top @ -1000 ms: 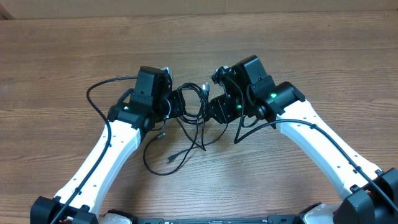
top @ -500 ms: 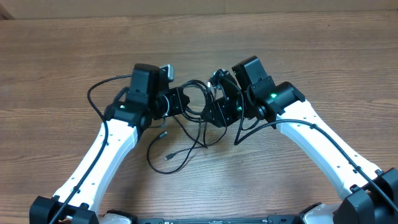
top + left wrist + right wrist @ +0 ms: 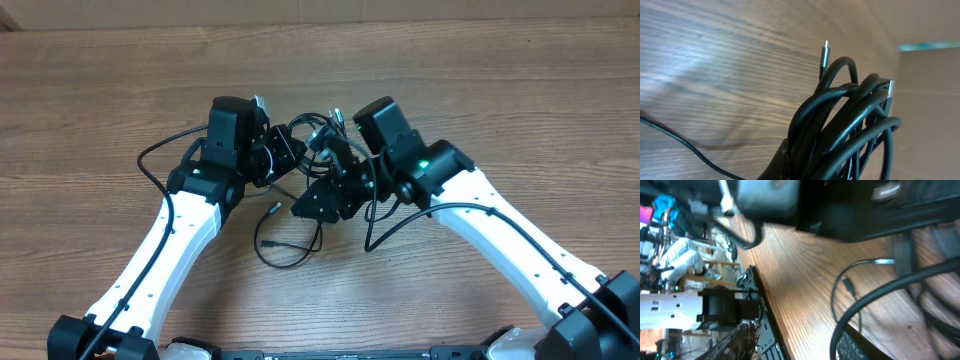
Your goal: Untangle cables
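Note:
The cables [image 3: 312,131] are thin black cords bunched in a loop between the two arms; one strand trails toward the front in a curl [image 3: 285,255] with a small plug [image 3: 272,210]. My left gripper [image 3: 281,153] is shut on the bunch. In the left wrist view the bundle [image 3: 840,130] fills the lower right, with silver-tipped plugs [image 3: 825,48] sticking up beside one dark finger [image 3: 782,162]. My right gripper [image 3: 312,203] points down-left just right of the trailing strand. In the right wrist view a black cord [image 3: 865,305] arcs over a textured finger pad [image 3: 852,347]; a grip cannot be made out.
The wooden table [image 3: 480,90] stretches around both arms. A thicker black arm cable [image 3: 150,160] loops out left of the left arm, and another [image 3: 395,220] hangs beside the right arm. The right wrist view shows the table's front edge and the robot base [image 3: 757,315].
My right gripper has swung left toward the front of the table. The left gripper has lifted the bunch slightly toward the back, and the trailing curl has been drawn in smaller and rightward.

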Robot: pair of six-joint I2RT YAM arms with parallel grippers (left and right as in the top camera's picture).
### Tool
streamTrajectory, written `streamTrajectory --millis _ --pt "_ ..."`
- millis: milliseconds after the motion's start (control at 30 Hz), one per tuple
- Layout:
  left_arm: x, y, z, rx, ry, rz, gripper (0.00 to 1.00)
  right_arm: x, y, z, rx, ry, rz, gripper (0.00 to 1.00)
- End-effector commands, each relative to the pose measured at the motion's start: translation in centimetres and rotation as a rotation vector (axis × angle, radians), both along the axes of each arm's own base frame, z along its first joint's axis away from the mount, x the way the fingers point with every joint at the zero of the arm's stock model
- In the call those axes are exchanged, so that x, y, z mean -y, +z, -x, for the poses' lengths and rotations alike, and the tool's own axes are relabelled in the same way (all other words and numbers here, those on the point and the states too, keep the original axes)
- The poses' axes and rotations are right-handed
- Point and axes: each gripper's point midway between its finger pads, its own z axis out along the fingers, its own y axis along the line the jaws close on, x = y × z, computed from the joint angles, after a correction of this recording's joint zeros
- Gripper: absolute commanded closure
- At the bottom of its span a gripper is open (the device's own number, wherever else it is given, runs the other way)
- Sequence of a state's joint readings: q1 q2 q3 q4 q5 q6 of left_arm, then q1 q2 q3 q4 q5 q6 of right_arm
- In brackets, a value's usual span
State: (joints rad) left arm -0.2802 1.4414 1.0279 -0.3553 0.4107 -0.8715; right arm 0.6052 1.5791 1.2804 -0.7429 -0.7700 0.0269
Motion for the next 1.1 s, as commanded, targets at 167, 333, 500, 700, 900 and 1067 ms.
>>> streamTrajectory --millis 167,333,500,700,900,1067 --pt "1.7 3.3 -1.1 0.118 -0.078 0.086 0.96 1.3 -1.4 -1.4 0.027 -0.121 0.117 0.36" --pt "1.7 3.4 -0.4 0.17 -0.188 0.064 0.96 3.7 0.0 -2.1 -0.005 -0.182 0.139 0.33" --pt "1.5 3.8 -0.3 0.203 -0.241 0.077 0.96 5.8 3.9 -1.8 0.0 -0.219 0.093 0.3" --pt "1.5 3.9 -0.2 0.22 -0.264 0.071 0.96 8.8 8.6 -1.6 0.099 -0.299 0.039 0.27" --pt "2.7 4.8 1.0 0.268 -0.383 0.113 0.96 12.4 9.1 -4.9 0.263 -0.484 0.15 0.28" --pt "3.3 5.2 1.9 0.28 -0.441 0.15 0.96 14.1 7.2 -7.6 0.306 -0.584 0.277 0.3"
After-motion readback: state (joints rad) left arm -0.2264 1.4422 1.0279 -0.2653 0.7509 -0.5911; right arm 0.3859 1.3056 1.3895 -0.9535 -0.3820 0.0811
